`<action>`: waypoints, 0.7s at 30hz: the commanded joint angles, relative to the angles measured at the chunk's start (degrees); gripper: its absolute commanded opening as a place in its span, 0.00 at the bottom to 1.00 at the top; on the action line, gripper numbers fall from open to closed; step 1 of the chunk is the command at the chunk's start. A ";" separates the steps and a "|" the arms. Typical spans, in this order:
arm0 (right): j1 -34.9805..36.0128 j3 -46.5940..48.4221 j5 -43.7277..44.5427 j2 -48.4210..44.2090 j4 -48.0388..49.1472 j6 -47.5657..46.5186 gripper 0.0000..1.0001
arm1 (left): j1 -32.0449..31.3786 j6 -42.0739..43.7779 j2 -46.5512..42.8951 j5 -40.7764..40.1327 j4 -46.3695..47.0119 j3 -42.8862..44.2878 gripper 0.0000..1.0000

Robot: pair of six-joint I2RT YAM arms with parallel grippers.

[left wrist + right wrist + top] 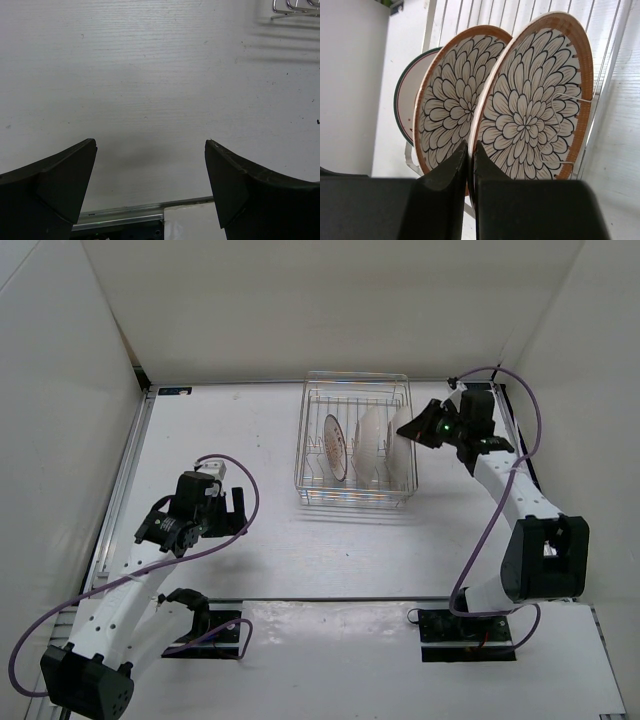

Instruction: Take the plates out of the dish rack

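White links (115, 602), black joints (545, 558), purple cables (255, 495), black wedge claw fingers (65, 185), perhaps green LED (441, 426)

Petal-patterned plates (527, 112) upright on edge in silver wire dish rack (352, 502)

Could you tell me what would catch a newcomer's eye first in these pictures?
The right end effector pinches the rim of the near plate, bold with dark petals, upright in the rack at the table's far middle. A matching plate and a green-rimmed plate stand further along. The left end effector hangs open over the table, left of the rack.
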 commanded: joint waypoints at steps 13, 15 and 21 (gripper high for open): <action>-5.45 -0.05 -8.25 -3.76 24.39 8.44 0.00 | -0.15 -0.24 -0.13 -0.55 -0.37 1.71 1.00; -5.54 0.74 -8.35 -3.85 23.96 8.44 0.00 | -0.24 -0.41 0.04 -0.38 -0.38 1.71 1.00; -5.54 3.29 -9.58 -5.51 22.99 9.66 0.00 | -0.15 -0.32 0.04 -0.64 -0.38 1.71 1.00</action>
